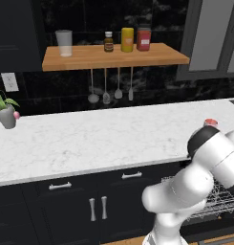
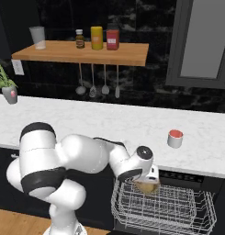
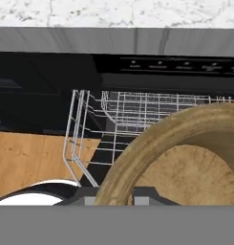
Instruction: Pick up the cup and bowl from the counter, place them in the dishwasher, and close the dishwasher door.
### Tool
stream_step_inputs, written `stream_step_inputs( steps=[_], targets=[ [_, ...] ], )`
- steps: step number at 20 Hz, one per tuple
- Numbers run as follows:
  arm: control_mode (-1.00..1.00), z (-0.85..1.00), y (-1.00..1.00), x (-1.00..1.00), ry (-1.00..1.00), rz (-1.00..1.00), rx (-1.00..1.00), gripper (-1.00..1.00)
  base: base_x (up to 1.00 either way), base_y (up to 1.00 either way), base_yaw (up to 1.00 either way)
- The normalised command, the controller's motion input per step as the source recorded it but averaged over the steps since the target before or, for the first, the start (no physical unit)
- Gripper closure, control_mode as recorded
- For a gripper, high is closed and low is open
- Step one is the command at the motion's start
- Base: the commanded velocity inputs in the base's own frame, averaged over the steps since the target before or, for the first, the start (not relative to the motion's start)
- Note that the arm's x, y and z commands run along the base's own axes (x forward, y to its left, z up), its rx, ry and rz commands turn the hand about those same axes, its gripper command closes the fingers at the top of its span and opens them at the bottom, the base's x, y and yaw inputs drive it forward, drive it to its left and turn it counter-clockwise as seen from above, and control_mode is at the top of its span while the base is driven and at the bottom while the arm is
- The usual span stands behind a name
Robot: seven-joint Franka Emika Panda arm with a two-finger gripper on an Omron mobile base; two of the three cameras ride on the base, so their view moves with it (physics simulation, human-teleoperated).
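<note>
Now the bowl (image 2: 148,187) is held pinched by its rim in the gripper (image 2: 150,180) over the rack (image 2: 178,211), not yet released. Cup (image 2: 175,138) is left on the counter (image 2: 109,121); door to be shut afterwards.

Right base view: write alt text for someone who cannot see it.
A white robot arm holds a tan bowl in its gripper over the pulled-out wire rack of an open dishwasher. Above, on the white marble counter, stands a small grey cup with a red inside.
</note>
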Motion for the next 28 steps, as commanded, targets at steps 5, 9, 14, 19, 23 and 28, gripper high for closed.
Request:
stream_step_inputs(
  steps=[5, 9, 14, 19, 23, 28],
  targets=[
    [-1.00, -0.10, -0.72, -0.08, -0.01, -0.04, 0.17, 1.00, 0.00, 0.00, 0.00],
    [-1.00, 0.00, -0.54, -0.20, -0.04, 0.00, 0.17, 1.00, 0.00, 0.00, 0.00],
    [-1.00, 0.00, -0.02, -0.26, 0.00, 0.13, 0.04, 1.00, 0.00, 0.00, 0.00],
    [-1.00, 0.00, 0.00, -0.16, 0.00, 0.22, 0.00, 1.00, 0.00, 0.00, 0.00],
    [-1.00, -0.08, 0.01, -0.12, -0.03, 0.20, 0.00, 1.00, 0.00, 0.00, 0.00],
    [-1.00, -0.17, 0.11, -0.25, -0.03, 0.09, 0.00, 1.00, 0.00, 0.00, 0.00]
  ],
)
